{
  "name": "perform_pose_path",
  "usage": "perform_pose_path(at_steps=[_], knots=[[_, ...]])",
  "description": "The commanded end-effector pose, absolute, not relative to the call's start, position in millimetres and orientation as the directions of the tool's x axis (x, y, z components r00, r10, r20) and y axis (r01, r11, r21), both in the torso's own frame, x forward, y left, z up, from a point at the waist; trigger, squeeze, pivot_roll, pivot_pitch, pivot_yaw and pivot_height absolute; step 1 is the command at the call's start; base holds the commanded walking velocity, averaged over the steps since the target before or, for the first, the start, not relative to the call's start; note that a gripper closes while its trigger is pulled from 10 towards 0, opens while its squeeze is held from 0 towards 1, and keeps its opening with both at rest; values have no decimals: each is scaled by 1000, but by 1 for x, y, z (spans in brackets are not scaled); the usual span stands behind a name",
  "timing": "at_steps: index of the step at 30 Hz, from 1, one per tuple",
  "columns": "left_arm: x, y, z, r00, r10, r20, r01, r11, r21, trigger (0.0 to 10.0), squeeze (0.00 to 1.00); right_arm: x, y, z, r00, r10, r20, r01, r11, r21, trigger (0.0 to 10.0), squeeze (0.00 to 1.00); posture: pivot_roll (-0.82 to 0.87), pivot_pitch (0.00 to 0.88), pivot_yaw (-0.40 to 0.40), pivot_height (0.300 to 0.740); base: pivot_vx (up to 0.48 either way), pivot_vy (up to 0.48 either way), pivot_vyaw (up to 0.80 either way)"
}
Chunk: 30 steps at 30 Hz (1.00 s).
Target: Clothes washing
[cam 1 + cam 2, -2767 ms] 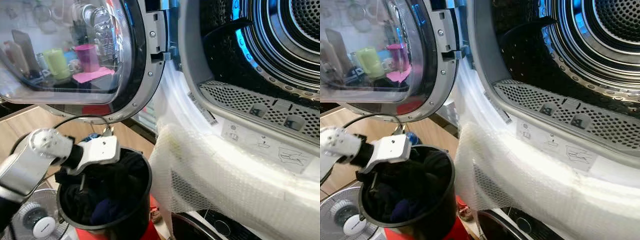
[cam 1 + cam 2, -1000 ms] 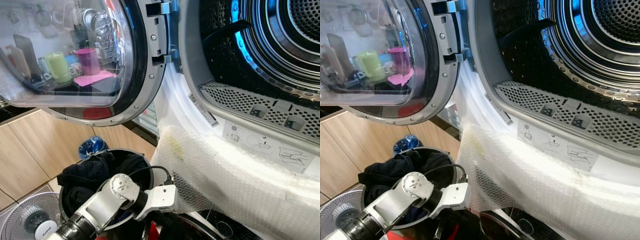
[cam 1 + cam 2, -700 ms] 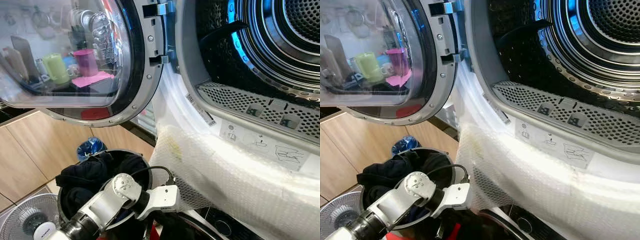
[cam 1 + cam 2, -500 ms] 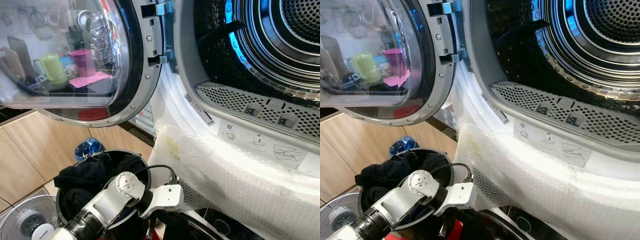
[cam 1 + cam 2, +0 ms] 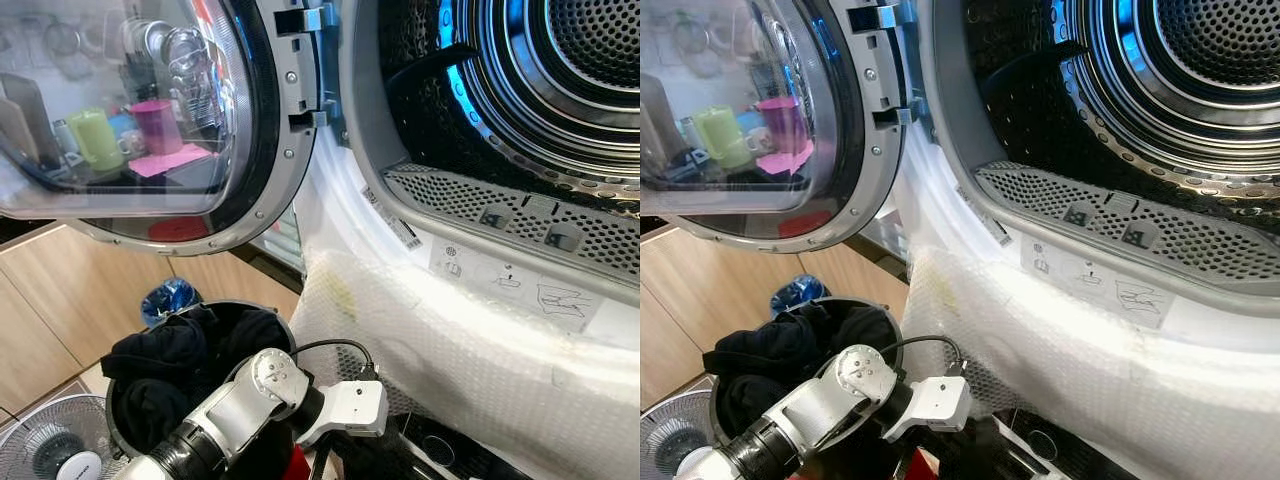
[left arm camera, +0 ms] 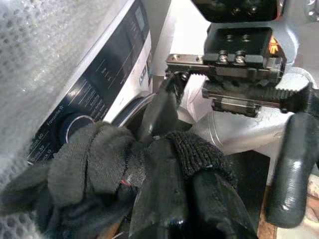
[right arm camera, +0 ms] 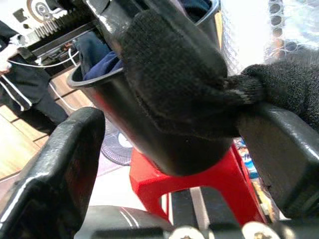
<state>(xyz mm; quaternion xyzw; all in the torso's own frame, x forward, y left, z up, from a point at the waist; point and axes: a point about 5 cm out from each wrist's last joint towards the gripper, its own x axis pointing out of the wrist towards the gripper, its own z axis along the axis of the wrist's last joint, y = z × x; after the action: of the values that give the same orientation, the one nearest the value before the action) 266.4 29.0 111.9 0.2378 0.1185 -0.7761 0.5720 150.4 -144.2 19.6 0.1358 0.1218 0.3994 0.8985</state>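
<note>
Left wrist view shows the left gripper (image 6: 164,149) clamped on a dark knitted garment (image 6: 94,169), held just beside the control panel (image 6: 99,94) of a lower machine. From the head views, the left arm reaches down past the black laundry bin (image 5: 120,440), which is full of dark clothes (image 5: 175,350), towards the foot of the open drum (image 5: 560,90); the round door (image 5: 150,120) stands swung wide. In the right wrist view, the right gripper (image 7: 164,134) has a fingertip (image 7: 279,149) touching dark knit fabric, but whether it is clenched I cannot tell. The drum looks bare of laundry, so loading seems barely begun: one piece in hand, most of the pile waiting.
</note>
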Motion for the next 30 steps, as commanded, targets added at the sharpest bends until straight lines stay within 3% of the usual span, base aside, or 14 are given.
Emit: perform_pose_path(at_steps=[1,3,8,12,13,14,19,20,21,25,28,30], knots=[[267,28,115,-244,-830,-502,938,-334,97,0,0,147,-142,19,642,757,-120,-689,639,342,10000,0,107,0,102,740,0,0,0],[266,26,116,-257,-835,-487,938,-337,82,0,0,144,-139,21,628,770,-113,-702,623,345,10000,0,107,0,102,740,0,0,0],[265,25,117,-271,-831,-486,935,-348,73,0,0,151,-143,18,685,716,-133,-662,688,297,10000,0,104,0,102,740,0,0,0],[261,28,116,-300,-816,-495,927,-371,50,0,0,161,-156,15,772,618,-149,-581,781,227,10000,0,105,1,102,740,0,0,0],[259,31,114,-318,-801,-506,921,-389,37,0,0,169,-169,17,842,522,-138,-491,846,208,10000,0,105,1,102,740,0,0,0],[259,32,113,-315,-799,-512,921,-387,38,0,0,170,-173,18,852,507,-130,-473,852,224,10000,0,106,4,103,740,0,0,0],[259,39,108,-304,-787,-537,926,-376,26,0,0,149,-177,22,766,629,-133,-571,761,309,10000,0,104,6,99,740,0,0,0],[259,42,107,-311,-780,-543,925,-380,17,0,0,133,-176,22,687,710,-153,-637,690,344,10000,0,104,6,99,740,0,0,0],[258,43,108,-312,-780,-543,925,-380,15,0,0,129,-176,22,664,730,-160,-653,671,350,10000,0,104,6,99,740,0,0,0],[261,43,108,-299,-784,-545,930,-368,20,0,0,123,-188,25,663,734,-147,-645,660,386,10000,0,104,6,99,740,0,0,0],[259,41,109,-313,-782,-538,925,-380,15,0,0,120,-180,30,611,779,-141,-687,610,394,10000,0,99,12,98,740,0,0,0],[257,40,108,-327,-777,-538,920,-392,7,0,0,125,-179,28,627,764,-149,-683,632,367,10000,0,97,12,99,740,0,0,0]])
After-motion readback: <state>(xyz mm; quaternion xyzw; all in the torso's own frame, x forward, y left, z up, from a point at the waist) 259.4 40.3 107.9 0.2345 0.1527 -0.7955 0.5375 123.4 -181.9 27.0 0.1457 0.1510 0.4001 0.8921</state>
